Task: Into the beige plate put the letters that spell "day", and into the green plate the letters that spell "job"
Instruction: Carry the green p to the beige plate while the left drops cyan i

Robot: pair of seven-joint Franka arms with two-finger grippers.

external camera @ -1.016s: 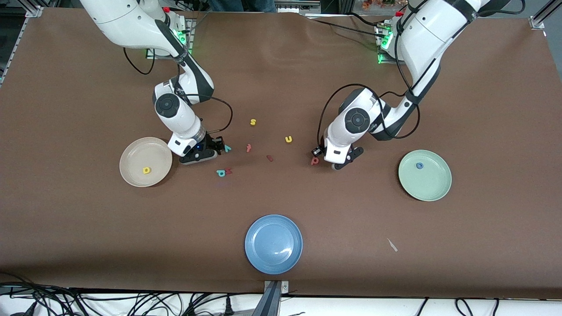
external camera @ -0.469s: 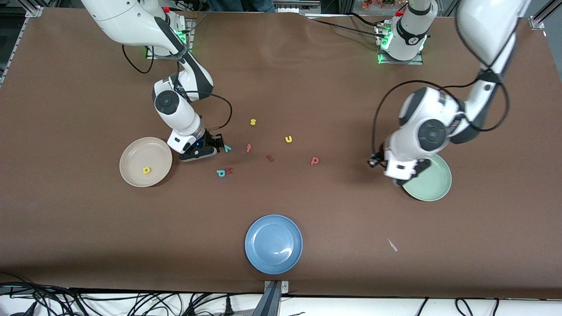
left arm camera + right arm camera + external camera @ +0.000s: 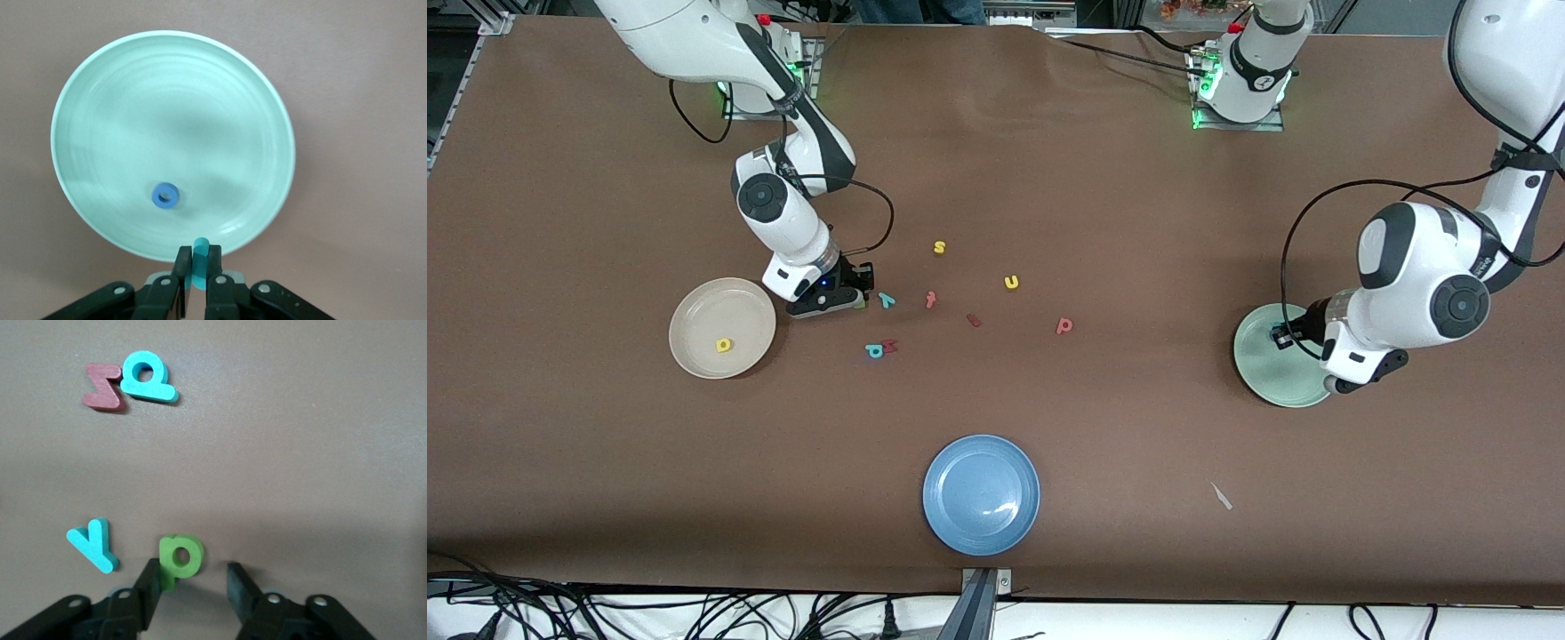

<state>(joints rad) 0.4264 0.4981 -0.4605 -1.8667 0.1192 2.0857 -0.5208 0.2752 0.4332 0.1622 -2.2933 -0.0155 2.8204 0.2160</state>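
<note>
Across the brown counter (image 3: 1049, 178) lie three round plates: the beige plate (image 3: 694, 311) toward the right arm's end, the green plate (image 3: 1254, 356) toward the left arm's end, and a blue plate (image 3: 981, 494) nearest the front camera between them. One yellow "d" (image 3: 724, 344) lies in the beige plate, and one blue ring "o" (image 3: 165, 196) lies in the green plate. Over the green plate's rim hangs the left hand (image 3: 197, 261), its fingers pressed together on a thin teal "j" (image 3: 199, 257) that stands up between them. Low at the counter just beside the beige plate sits the right hand (image 3: 193, 581), its fingers apart on either side of the green "a" (image 3: 179, 557); one finger touches the letter's edge, the other stands a little off it. Just beside that letter lies the teal "y" (image 3: 92, 545). Loose on the counter between the plates, nine letters can be counted in all: the green "a" and teal "y", a teal round-bowled letter (image 3: 147, 378) touching a dark red piece (image 3: 105, 387), a red "t" (image 3: 930, 300), another small dark red piece (image 3: 973, 319), a yellow "s" (image 3: 939, 247), a yellow "u" (image 3: 1011, 282), and the salmon-red "b" (image 3: 1064, 325) lying farthest toward the green plate.
</note>
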